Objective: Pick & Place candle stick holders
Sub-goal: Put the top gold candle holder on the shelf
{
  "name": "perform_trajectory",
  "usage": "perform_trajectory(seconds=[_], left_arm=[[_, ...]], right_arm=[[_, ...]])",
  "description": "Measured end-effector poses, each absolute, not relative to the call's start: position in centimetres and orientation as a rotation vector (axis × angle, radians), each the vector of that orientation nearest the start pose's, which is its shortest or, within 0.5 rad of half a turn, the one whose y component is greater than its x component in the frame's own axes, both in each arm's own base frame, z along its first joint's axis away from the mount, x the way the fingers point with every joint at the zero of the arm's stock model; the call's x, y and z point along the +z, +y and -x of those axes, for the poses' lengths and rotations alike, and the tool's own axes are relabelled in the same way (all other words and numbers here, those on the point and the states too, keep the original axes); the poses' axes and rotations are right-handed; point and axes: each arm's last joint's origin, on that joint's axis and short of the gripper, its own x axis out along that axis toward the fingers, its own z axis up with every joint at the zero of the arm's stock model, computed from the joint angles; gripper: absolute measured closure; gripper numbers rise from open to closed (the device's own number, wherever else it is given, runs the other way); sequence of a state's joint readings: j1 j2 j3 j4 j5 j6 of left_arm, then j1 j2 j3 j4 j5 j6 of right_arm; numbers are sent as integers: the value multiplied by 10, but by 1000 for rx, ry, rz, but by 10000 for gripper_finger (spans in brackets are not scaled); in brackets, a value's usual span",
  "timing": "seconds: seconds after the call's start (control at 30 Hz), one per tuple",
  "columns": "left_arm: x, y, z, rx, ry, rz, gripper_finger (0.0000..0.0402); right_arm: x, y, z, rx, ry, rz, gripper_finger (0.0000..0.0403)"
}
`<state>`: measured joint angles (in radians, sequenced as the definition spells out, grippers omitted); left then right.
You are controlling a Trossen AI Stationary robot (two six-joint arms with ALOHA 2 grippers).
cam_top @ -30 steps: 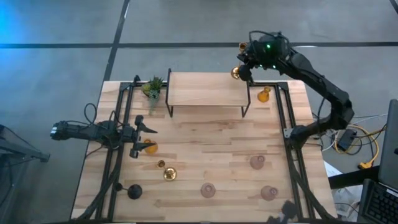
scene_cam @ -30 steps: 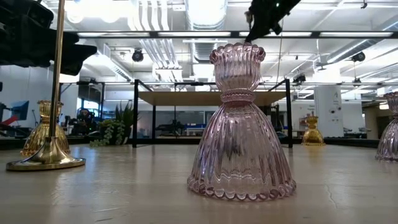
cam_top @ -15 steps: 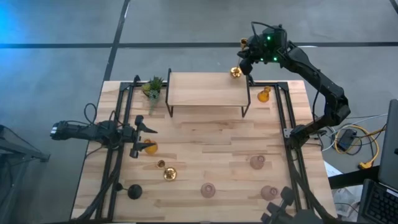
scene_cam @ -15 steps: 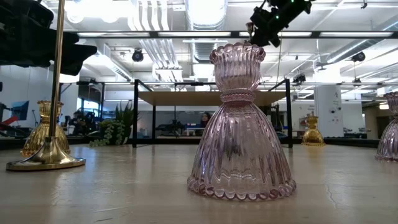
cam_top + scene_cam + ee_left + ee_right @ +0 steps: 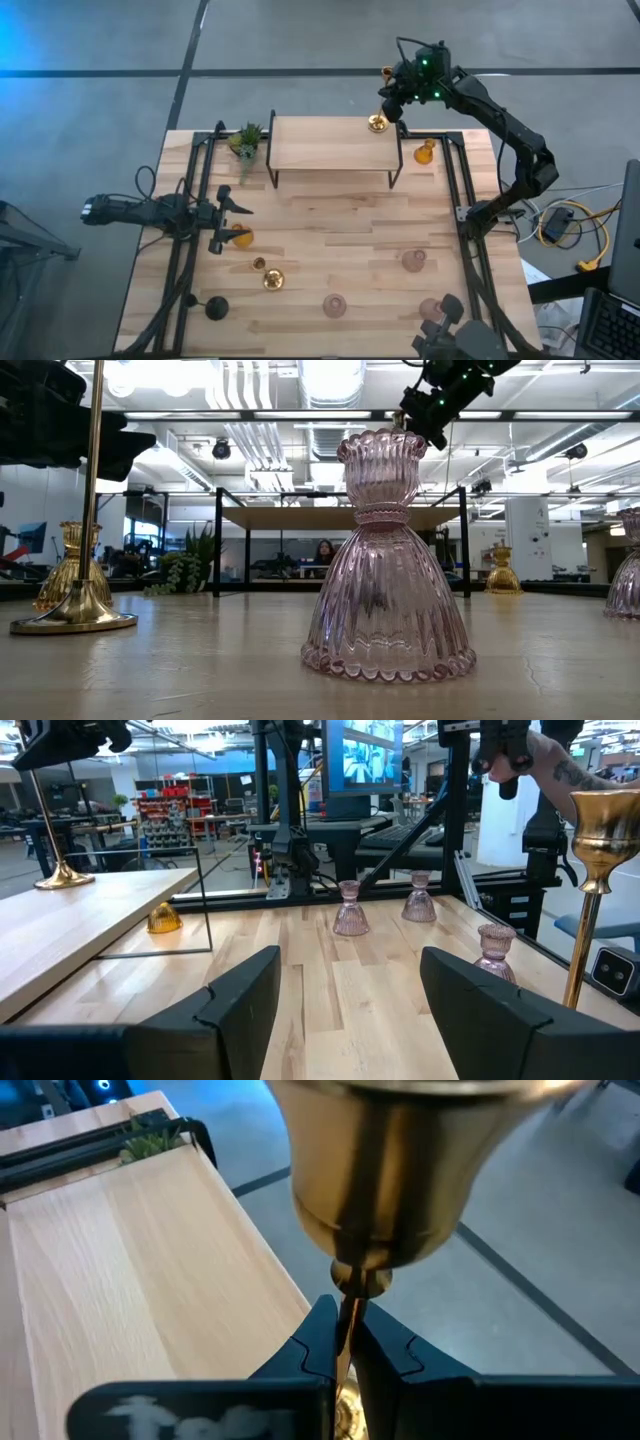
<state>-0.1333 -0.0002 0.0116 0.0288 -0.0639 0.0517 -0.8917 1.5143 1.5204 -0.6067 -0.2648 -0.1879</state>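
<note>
Your right gripper (image 5: pixel 345 1335) is over the far right corner of the small wooden shelf (image 5: pixel 320 145), and its fingers are pinched on the thin stem of a tall brass candlestick (image 5: pixel 378 122). From above, the round base of this candlestick sits at that corner of the shelf; I cannot tell if it already rests on the board or hangs just above it. So I judge that you are in the first placement, and it is almost done but not released.

Much is left. An amber glass holder (image 5: pixel 424 153) stands on the table just beside the right end of the shelf. A second amber holder (image 5: pixel 240 236) is at your left gripper (image 5: pixel 222 219), which is held well above the table near the left edge with its fingers spread apart and holds nothing. The second brass candlestick (image 5: pixel 271 279) stands in the front left part of the table, and the black holder (image 5: pixel 216 307) is nearer to the front left corner. Three pink glass holders (image 5: pixel 333 305) stand along the front right part, apart from each other. The small plant (image 5: pixel 245 139) by the left end of the shelf is not part of your job.

About writing: I can read no brand, label or text on any holder or on the shelf.
</note>
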Motion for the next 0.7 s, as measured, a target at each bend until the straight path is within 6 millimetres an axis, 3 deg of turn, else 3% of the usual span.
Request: perform_trajectory(seconds=[0.7], left_arm=[[170, -11, -96, -68, -42, -48, 156]], right_arm=[[375, -250, -201, -577, 595, -193, 392]])
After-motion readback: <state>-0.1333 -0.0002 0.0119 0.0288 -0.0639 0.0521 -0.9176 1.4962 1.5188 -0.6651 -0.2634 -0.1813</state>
